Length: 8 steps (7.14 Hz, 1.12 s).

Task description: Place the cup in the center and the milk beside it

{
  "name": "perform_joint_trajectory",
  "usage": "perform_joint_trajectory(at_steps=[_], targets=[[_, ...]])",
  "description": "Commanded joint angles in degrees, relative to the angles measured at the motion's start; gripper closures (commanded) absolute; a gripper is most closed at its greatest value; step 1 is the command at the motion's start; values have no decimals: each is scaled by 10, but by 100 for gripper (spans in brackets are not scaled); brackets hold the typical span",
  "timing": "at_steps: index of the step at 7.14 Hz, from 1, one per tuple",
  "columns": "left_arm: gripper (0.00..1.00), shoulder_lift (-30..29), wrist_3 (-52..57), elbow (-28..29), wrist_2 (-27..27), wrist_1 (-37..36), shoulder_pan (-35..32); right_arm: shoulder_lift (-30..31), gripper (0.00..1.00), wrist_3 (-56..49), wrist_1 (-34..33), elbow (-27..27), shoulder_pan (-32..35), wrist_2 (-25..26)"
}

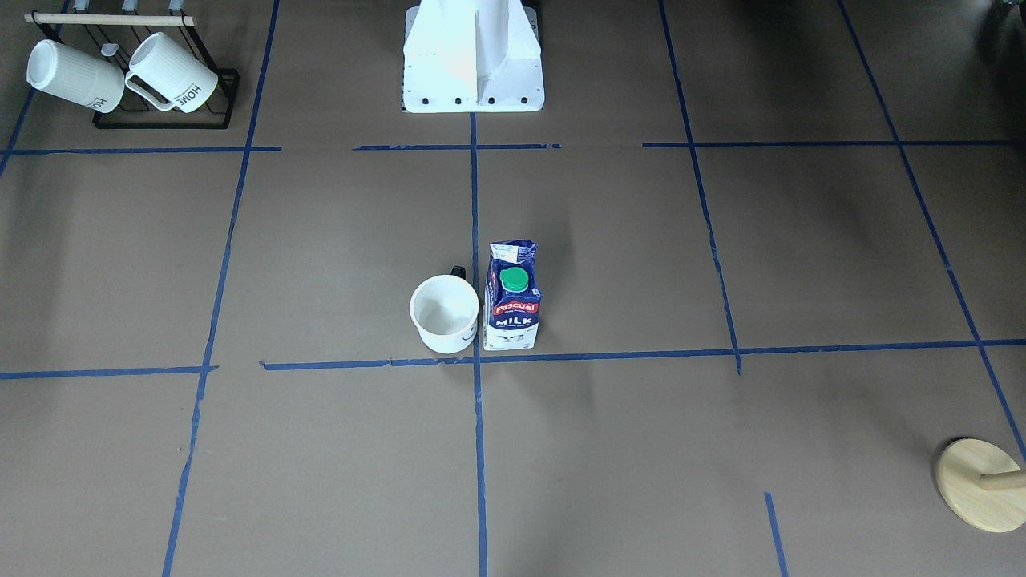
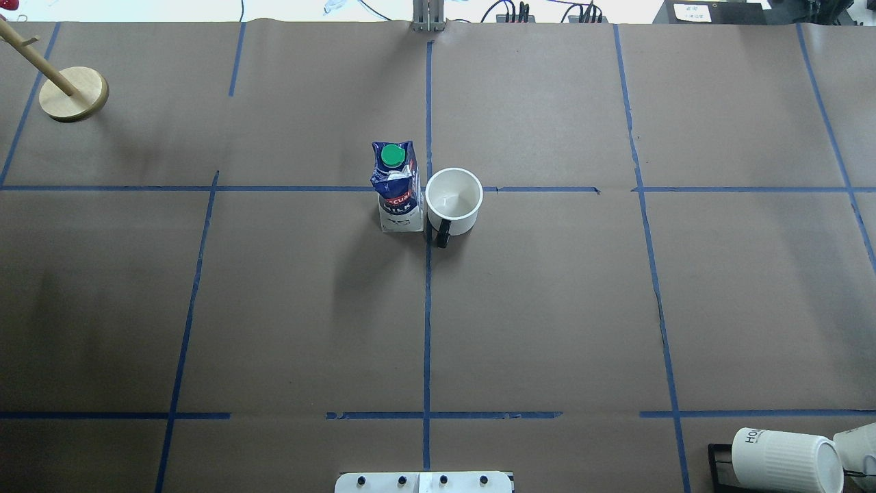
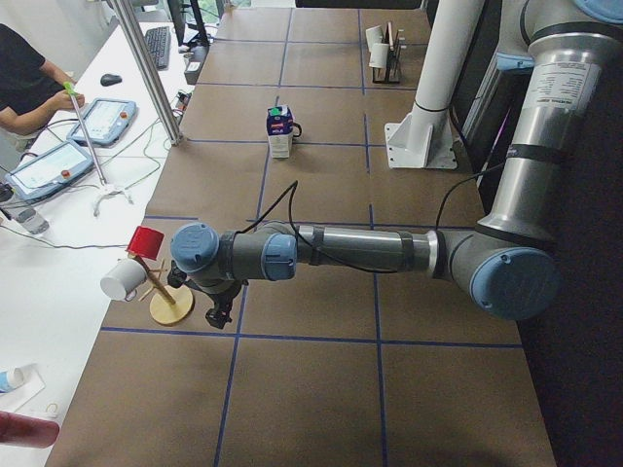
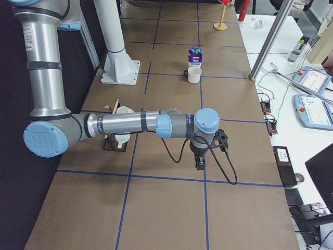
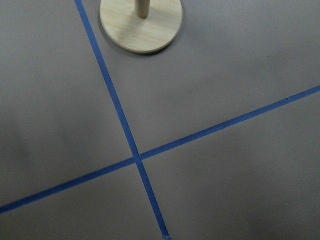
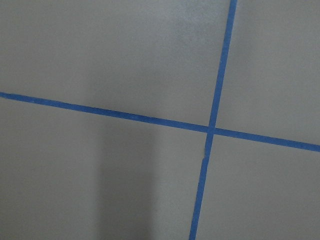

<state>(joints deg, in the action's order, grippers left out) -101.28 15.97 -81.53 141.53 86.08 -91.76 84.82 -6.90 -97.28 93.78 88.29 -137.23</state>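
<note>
The white cup [image 1: 443, 314] stands upright at the table's middle, just beside the tape cross, with its black handle turned toward the robot; it also shows in the overhead view [image 2: 453, 200]. The blue and white milk [image 1: 513, 298] carton with the green cap stands upright, touching or nearly touching the cup, on the robot's left of it [image 2: 397, 188]. My left gripper [image 3: 219, 313] hangs over the table's left end near a wooden stand. My right gripper [image 4: 200, 161] hangs over the right end. Both are far from the cup, and both are open.
A black rack [image 1: 212, 120] with two ribbed "HOME" mugs [image 1: 170, 74] stands at the robot's near right corner. A wooden peg stand [image 2: 73, 92] sits at the far left corner, also in the left wrist view [image 5: 141, 24]. The white robot base [image 1: 473, 72] is at the near edge.
</note>
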Motion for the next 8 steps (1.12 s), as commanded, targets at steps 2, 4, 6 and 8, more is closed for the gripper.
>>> perform_joint_trajectory(at_steps=[2,4,6,8], targets=[[0,4,-16,12,-50,-11,-12,-11,0,3,-24,7,-3,2],[0,39,-16,-19,-19,-4,-12,-9,0,3,-23,16,-3,1],[0,35,-19,-20,-19,-2,-9,2,0,3,-19,15,-3,-1],[0,40,-15,-23,-36,52,-7,2,0,4,-19,17,-3,-4]])
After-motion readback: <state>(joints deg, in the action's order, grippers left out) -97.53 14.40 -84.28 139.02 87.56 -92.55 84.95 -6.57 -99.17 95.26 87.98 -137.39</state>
